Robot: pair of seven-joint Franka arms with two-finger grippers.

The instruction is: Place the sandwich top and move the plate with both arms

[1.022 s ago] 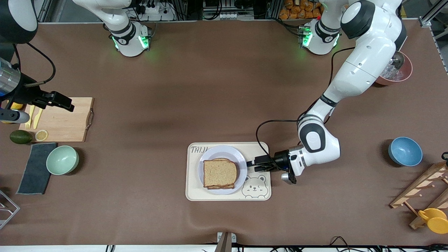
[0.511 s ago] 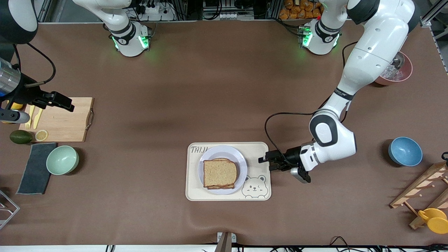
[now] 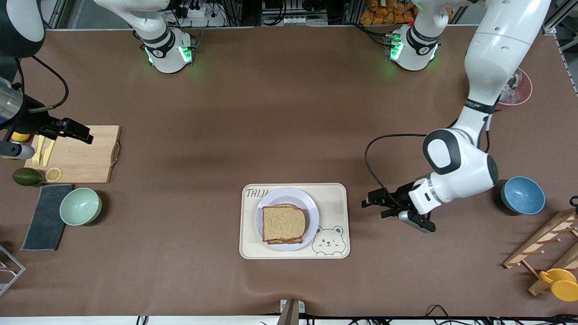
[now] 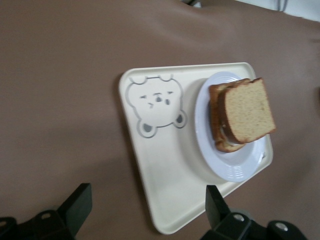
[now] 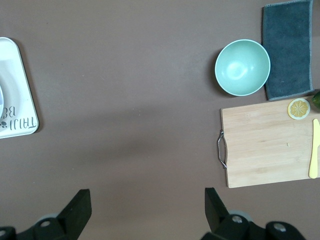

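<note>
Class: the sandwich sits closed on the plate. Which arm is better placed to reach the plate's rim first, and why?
Probably the left. Its open left gripper hangs low over the table just off the tray, fingers pointing at the plate. The open right gripper is over the cutting board.

left hand point(image 3: 371, 205) drawn back off the tray point(image 3: 336, 194), now over bare table, fingers apart
</note>
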